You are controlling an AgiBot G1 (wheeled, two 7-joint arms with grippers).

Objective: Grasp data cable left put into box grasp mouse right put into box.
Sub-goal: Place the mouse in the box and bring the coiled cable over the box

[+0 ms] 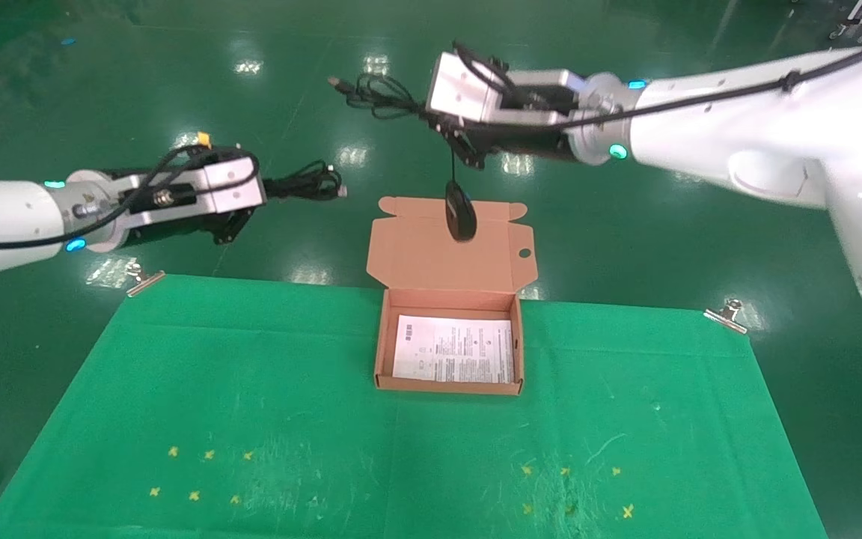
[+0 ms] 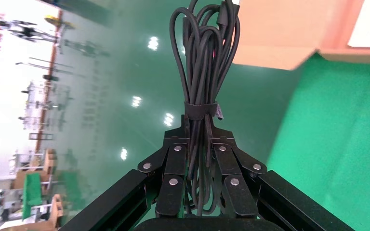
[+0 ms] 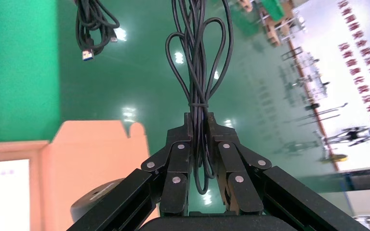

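Two white robot arms are reaching out above a green-covered bench (image 1: 251, 389), each one carrying a black cable.

The left gripper (image 2: 202, 144) is clenching a data cable (image 2: 203, 62), a thin black cord folded into a long bundle of loops and cinched by a dark band just past the fingertips (image 2: 176, 149). In the head view this bundle (image 1: 304, 183) is sticking out sideways from the gripper, in the air left of the box and beyond the bench's far edge, with a small plug end at its tip.

The right gripper (image 3: 200, 142) is pinching the mouse's own coiled cord (image 3: 197, 72), thin, black and tied at one point. The mouse (image 1: 461, 211), a small black oval, is dangling from that cord below the gripper, hanging in front of the raised lid.

The box (image 1: 386, 352), shallow brown corrugated cardboard, is sitting open at the far middle of the bench. Its hinged lid (image 1: 416, 251) is leaning back, showing tabs and one round hole. A white printed leaflet (image 1: 453, 349) is lying flat inside.
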